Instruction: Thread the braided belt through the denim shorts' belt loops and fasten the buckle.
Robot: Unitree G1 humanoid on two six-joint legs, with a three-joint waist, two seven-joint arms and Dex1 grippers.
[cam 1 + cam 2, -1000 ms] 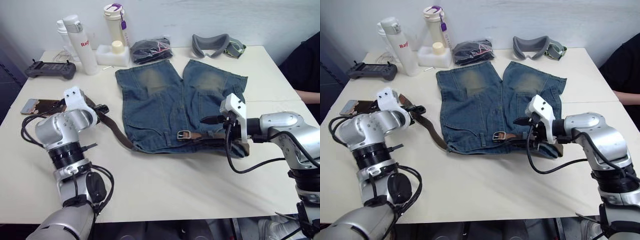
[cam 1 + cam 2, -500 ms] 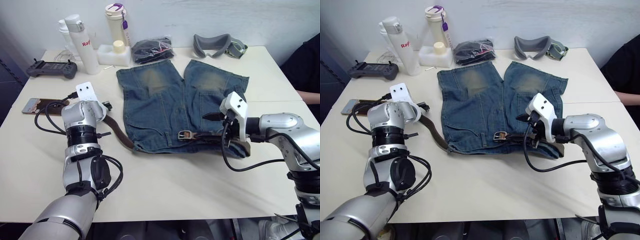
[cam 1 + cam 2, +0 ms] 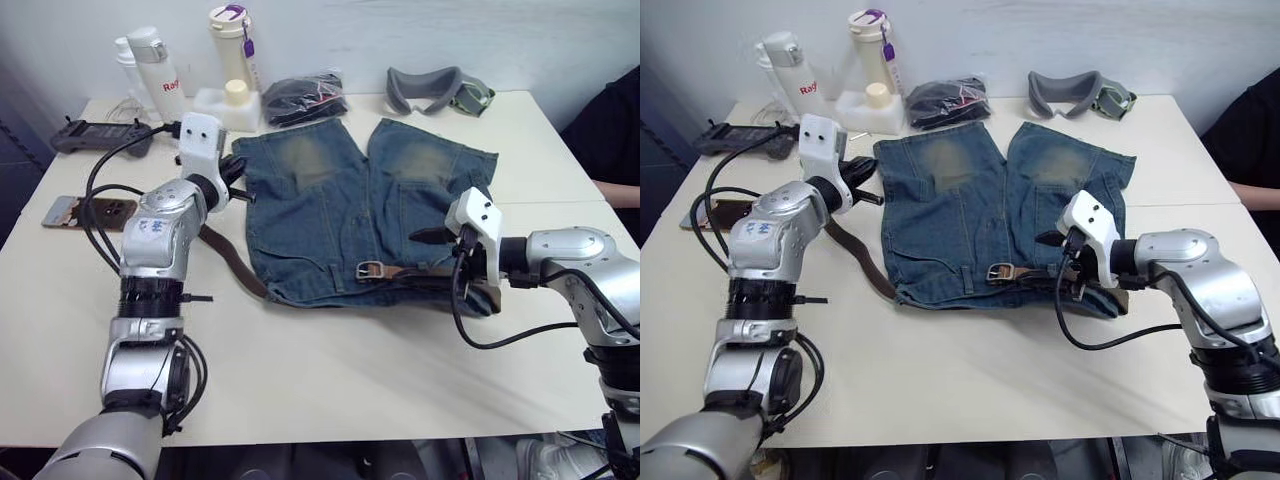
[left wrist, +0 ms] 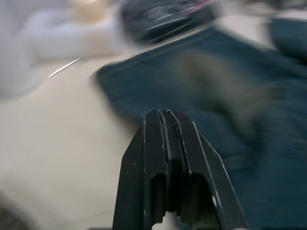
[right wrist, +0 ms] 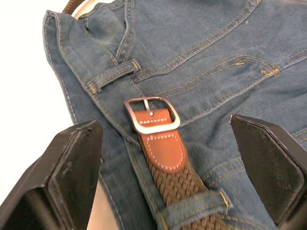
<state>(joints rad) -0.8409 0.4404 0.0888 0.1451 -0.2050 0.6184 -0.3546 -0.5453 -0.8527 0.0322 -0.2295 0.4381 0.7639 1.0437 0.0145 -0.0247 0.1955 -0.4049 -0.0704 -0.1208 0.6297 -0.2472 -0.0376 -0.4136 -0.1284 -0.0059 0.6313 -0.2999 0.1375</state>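
1. Evidently the faded blue denim shorts (image 3: pixel 360 215) lay flat on the cream worktop (image 3: pixel 350 370), soft and limp.
2. Along their waistband ran the dark brown braided belt (image 5: pixel 175 179), flexible, best gripped behind the rigid silver-grey buckle (image 5: pixel 152 115).
3. The right gripper (image 5: pixel 168 167) hung wide open over that buckle; the left gripper (image 4: pixel 169 158) was closed, empty, above a leg.

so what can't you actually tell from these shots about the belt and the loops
- Free end of the braided belt: the left arm covers it in the eye views.
- Belt loops at the waistband's right end: behind the right claw in the eye views.
- Shorts detail in the left wrist view: motion-blurred.
- Buckle prong: its tip is too small to judge.
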